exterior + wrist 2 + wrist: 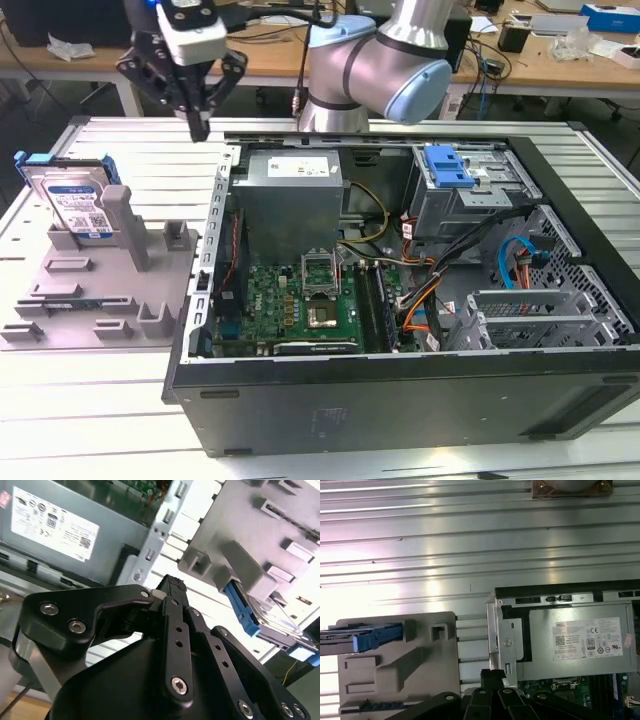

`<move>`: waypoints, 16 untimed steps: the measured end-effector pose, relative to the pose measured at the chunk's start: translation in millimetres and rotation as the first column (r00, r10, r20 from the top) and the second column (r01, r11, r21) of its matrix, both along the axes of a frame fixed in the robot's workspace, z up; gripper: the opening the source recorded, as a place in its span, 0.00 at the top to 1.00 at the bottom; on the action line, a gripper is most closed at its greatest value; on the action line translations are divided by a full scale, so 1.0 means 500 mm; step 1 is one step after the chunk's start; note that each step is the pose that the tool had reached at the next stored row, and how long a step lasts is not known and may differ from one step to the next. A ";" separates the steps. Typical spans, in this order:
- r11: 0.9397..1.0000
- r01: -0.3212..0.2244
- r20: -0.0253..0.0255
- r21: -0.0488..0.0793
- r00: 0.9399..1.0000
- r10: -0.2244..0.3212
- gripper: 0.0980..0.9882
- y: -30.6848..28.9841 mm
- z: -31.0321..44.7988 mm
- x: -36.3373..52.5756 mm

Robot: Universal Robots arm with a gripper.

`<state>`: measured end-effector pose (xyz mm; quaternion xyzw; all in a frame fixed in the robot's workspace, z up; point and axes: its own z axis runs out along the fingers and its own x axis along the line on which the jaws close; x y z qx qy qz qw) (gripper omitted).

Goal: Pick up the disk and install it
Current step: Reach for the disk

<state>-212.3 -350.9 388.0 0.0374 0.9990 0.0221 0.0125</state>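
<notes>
- Gripper (172,586): fingers look shut, holding nothing, above table (120,160) btwn tray (60,335) & case (400,400).
- Disk (75,205): upright in tray, exterior view's left, well apart from gripper.
- Case: open, board (290,300) exposed.

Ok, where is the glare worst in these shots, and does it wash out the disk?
First wrist view: bright glare bands across the ribbed metal table. Second wrist view: overexposed white around the disk, its far end washed out. Exterior view: even light, the disk plainly lit, the computer case interior shadowed.
</notes>
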 end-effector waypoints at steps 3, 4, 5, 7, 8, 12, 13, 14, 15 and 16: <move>1.000 0.000 0.000 0.000 1.000 0.000 0.99 0.011 -0.004 -0.029; 1.000 0.000 0.000 0.000 1.000 0.000 0.99 0.015 -0.006 -0.042; 1.000 0.000 0.000 0.000 1.000 0.000 0.99 0.022 -0.008 -0.064; 1.000 0.000 0.000 0.000 1.000 0.000 0.99 0.032 -0.012 -0.092; 1.000 0.000 0.000 0.000 1.000 0.000 0.99 0.035 -0.013 -0.101; 1.000 0.000 0.000 0.000 1.000 0.000 0.99 0.051 -0.020 -0.150; 1.000 0.000 0.000 0.000 1.000 0.000 0.99 0.053 -0.021 -0.157; 1.000 0.000 0.000 0.000 1.000 0.000 0.99 0.058 -0.023 -0.170; 1.000 0.000 0.000 0.000 1.000 0.000 0.99 0.060 -0.024 -0.177; 1.000 0.000 0.000 0.000 1.000 0.000 0.99 0.063 -0.025 -0.187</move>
